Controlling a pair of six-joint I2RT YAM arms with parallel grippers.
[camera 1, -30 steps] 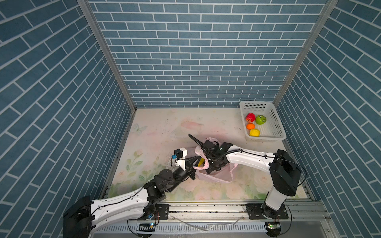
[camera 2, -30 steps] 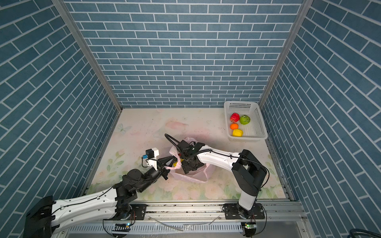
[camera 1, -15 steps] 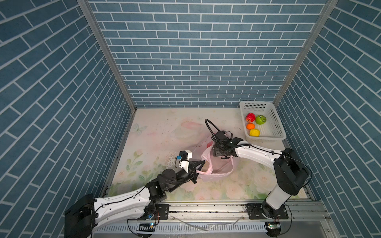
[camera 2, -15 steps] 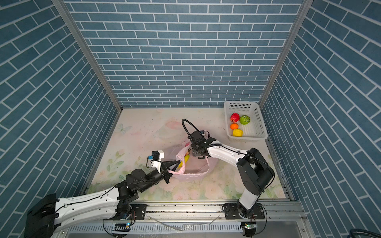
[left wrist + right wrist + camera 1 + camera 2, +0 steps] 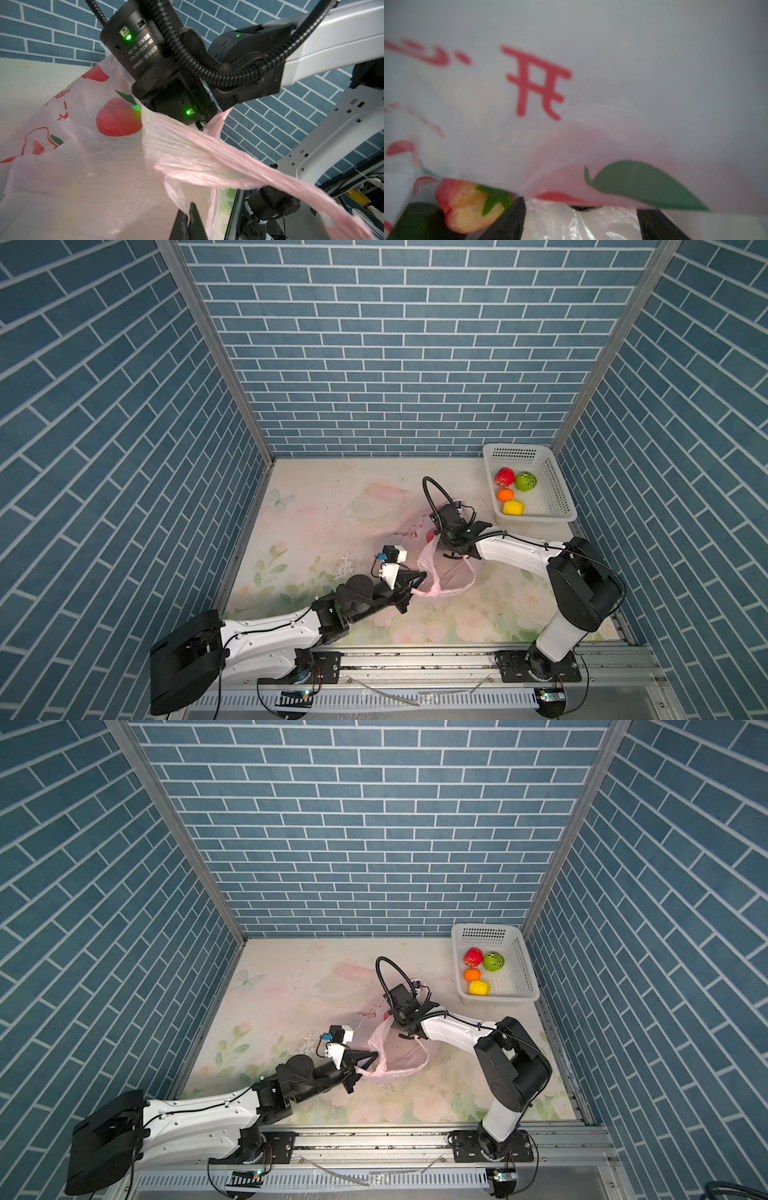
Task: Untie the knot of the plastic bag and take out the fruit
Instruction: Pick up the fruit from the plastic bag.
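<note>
The pale pink plastic bag (image 5: 449,572) lies at mid-table, its printed side filling the right wrist view. My left gripper (image 5: 187,207) is shut on a thin edge of its film, close to the knot (image 5: 434,590), a small bunch where the handles meet (image 5: 381,1068). My right gripper (image 5: 579,203) is open inside the bag, with crumpled film between its fingers. A red-and-yellow fruit (image 5: 465,207) with a green leaf lies just outside one finger (image 5: 508,220). In both top views the right gripper's fingers are hidden by the bag.
A white perforated basket (image 5: 559,489) stands at the far right corner (image 5: 525,973) holding red (image 5: 504,477), green (image 5: 525,482), orange (image 5: 505,494) and yellow (image 5: 513,507) fruits. Brick walls close three sides. A metal rail (image 5: 415,659) runs along the front.
The right gripper moved toward the far right with the bag's mouth and opened wider. The left gripper shifted right, still pinching the film. The bag stretched out between them.
</note>
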